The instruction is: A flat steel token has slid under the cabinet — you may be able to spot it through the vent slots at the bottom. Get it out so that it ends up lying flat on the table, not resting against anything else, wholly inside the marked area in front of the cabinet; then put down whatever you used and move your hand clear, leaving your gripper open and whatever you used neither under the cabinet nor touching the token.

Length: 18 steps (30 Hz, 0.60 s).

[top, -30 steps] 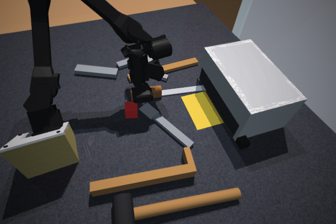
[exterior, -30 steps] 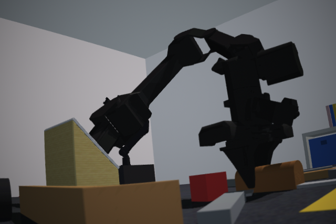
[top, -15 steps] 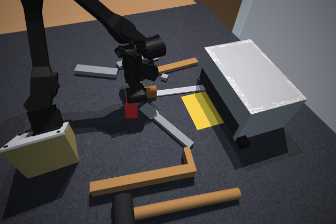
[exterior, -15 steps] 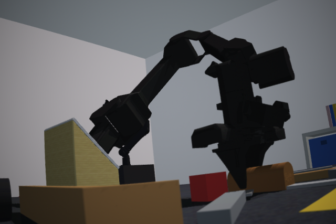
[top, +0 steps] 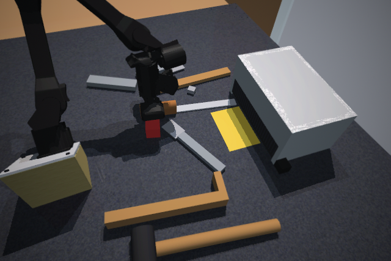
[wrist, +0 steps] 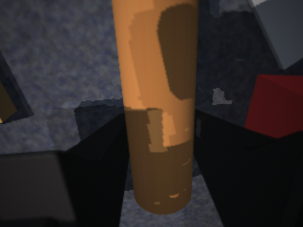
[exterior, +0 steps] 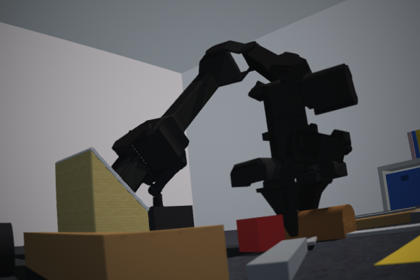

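My gripper (top: 153,111) (exterior: 298,223) (wrist: 156,119) is shut on the round orange handle (top: 170,107) (exterior: 325,221) (wrist: 158,61) of a tool, low over the table. A long flat pale blade (top: 201,105) (exterior: 383,230) runs from the handle to the cabinet (top: 315,93); its far end is at the vented front, and whether it reaches under is hard to tell. The yellow marked area (top: 224,130) (exterior: 407,254) lies in front of the cabinet, beside the blade, partly in shadow. The steel token cannot be made out in any view.
A red block (top: 153,129) (exterior: 259,233) (wrist: 279,104) is close beside the fingers. A grey bar (top: 201,152) (exterior: 277,258) with a pointed head, an L-shaped wooden stick (top: 170,207) and a mallet (top: 220,237) lie nearer the top camera. A small white cube (top: 191,90) and an orange stick (top: 205,77) lie beyond the blade.
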Tool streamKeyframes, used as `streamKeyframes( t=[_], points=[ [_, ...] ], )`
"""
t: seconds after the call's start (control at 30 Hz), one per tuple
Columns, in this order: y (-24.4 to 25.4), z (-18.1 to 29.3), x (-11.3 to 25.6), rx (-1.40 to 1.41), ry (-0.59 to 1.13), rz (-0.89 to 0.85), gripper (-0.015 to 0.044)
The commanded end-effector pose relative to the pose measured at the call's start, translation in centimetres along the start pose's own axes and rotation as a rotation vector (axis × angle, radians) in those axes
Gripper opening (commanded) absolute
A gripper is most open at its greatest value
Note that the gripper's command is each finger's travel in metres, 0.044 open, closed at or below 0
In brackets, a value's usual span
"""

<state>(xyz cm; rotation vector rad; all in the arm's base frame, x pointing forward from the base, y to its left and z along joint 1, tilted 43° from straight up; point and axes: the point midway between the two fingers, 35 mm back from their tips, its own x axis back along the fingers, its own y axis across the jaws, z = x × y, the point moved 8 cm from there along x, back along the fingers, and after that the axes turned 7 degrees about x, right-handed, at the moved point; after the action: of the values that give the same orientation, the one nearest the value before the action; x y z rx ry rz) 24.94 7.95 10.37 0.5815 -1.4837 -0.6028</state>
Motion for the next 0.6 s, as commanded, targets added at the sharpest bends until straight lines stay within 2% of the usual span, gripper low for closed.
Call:
streamKeyframes(
  t=[0.0, 0.57],
  points=[
    [0.06, 0.73, -0.08, -0.004, 0.004, 0.001, 0.0],
    [0.46, 1.21, 0.02, -0.023, 0.001, 0.0, 0.0]
  ],
)
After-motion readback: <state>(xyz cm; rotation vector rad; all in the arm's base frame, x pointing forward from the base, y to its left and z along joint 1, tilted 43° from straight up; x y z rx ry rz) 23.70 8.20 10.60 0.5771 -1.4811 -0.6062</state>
